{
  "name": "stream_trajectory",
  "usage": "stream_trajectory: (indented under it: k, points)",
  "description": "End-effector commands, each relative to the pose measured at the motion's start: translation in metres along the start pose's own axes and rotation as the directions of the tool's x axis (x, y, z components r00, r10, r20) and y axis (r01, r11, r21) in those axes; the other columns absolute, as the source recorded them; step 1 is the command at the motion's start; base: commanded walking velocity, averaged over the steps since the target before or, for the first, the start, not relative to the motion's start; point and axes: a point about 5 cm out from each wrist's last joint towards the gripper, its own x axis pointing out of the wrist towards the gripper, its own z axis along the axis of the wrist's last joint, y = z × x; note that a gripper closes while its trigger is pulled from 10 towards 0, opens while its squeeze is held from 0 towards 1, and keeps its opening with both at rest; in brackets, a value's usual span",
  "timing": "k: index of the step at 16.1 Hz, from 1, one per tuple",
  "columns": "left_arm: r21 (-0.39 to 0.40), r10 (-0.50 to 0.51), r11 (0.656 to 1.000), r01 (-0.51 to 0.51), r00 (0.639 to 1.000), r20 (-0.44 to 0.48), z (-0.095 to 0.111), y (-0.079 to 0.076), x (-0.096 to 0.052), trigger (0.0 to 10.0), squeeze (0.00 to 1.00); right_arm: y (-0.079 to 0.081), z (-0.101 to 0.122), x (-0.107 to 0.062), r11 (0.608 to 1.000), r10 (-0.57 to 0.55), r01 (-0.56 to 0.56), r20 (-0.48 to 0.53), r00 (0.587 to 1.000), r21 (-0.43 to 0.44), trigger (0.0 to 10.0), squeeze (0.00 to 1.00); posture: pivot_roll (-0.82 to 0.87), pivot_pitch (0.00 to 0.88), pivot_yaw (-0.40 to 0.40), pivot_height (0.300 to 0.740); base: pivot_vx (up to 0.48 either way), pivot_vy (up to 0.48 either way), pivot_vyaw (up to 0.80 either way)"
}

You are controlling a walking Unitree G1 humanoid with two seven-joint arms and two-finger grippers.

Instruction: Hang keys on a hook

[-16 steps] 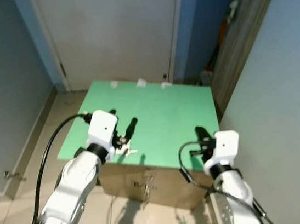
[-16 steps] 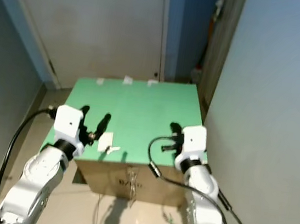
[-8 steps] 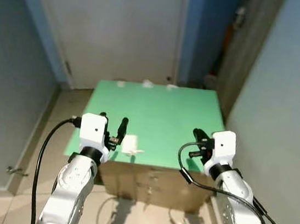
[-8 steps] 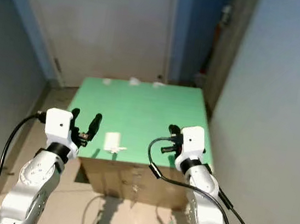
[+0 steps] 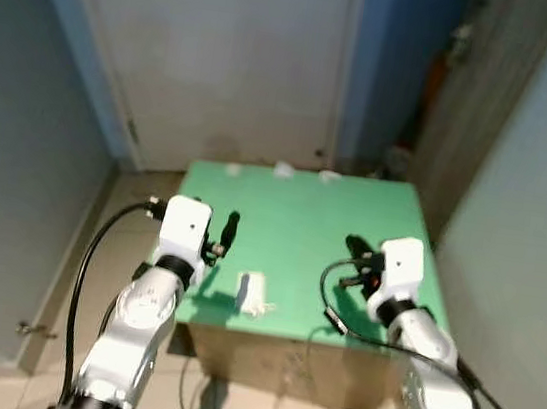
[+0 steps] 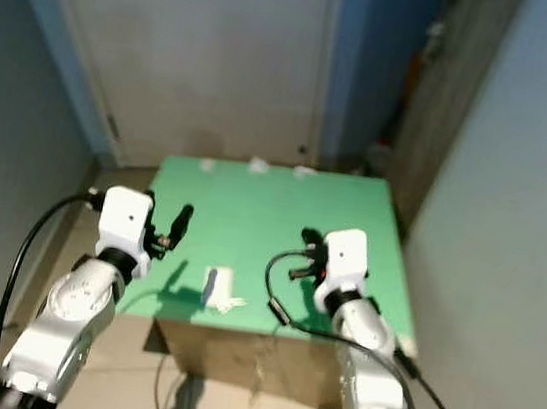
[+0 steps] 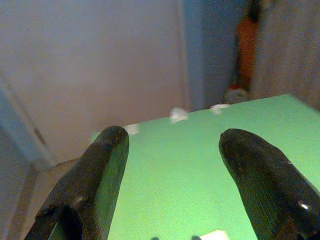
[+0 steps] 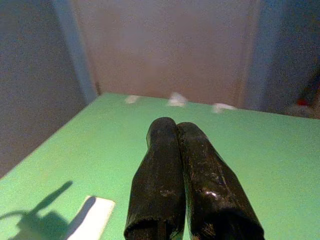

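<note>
A small white tag with a key-like piece point(image 5: 251, 293) lies flat on the green tabletop point(image 5: 302, 218), close to its front edge. My left gripper point(image 7: 172, 165) hovers open and empty over the table's left side, up and to the left of the tag. My right gripper point(image 5: 357, 248) is shut with nothing in it, held low over the table's right half. In the right wrist view the white tag point(image 8: 92, 217) lies to one side of the shut fingers point(image 8: 200, 170).
Three small white bits point(image 5: 283, 171) sit along the table's far edge. A pale door point(image 5: 234, 48) stands behind the table. Blue-grey walls close in on both sides. An orange object point(image 5: 434, 79) stands in the back right corner.
The whole view has shifted, so the camera moved. My left gripper, which was over the white tag, now stands to its left and apart from it. The right gripper stays shut.
</note>
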Motion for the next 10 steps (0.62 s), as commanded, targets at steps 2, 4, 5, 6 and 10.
stream_trajectory:
  k: [2,4,5,6,10]
  points:
    - [0.08,0.012,0.997,-0.009,0.999,-0.037,-0.005,0.009,0.001,10.0,0.0,0.011,0.002,0.004,0.999,0.046,-0.046,0.008,0.999,0.004,10.0,0.0,-0.13,0.006,0.081,0.74,0.24,0.0,0.0]
    - [0.087,-0.026,0.996,0.033,0.997,-0.076,-0.009,0.006,0.005,10.0,0.0,0.012,0.001,0.001,0.998,0.057,-0.057,0.001,0.998,0.009,10.0,0.0,-0.14,0.016,0.074,0.74,0.0,0.0,0.0]
    - [0.084,-0.047,0.995,0.054,0.995,-0.084,-0.011,0.004,0.008,10.0,0.0,0.011,0.0,-0.001,0.998,0.057,-0.057,-0.004,0.998,0.007,10.0,0.0,-0.15,0.023,0.068,0.74,0.0,0.0,0.0]
    - [0.083,-0.081,0.992,0.091,0.99,-0.114,-0.017,-0.001,0.013,10.0,0.0,0.008,0.0,-0.007,0.998,0.06,-0.06,-0.015,0.998,-0.001,10.0,0.0,-0.17,0.048,0.058,0.74,0.0,0.0,0.0]
    - [-0.001,-0.141,0.989,0.145,0.957,-0.255,-0.049,-0.028,0.021,10.0,0.0,-0.011,-0.006,-0.052,0.995,0.076,-0.082,-0.105,0.992,-0.055,10.0,0.0,-0.27,0.151,0.004,0.74,0.0,0.0,0.0]
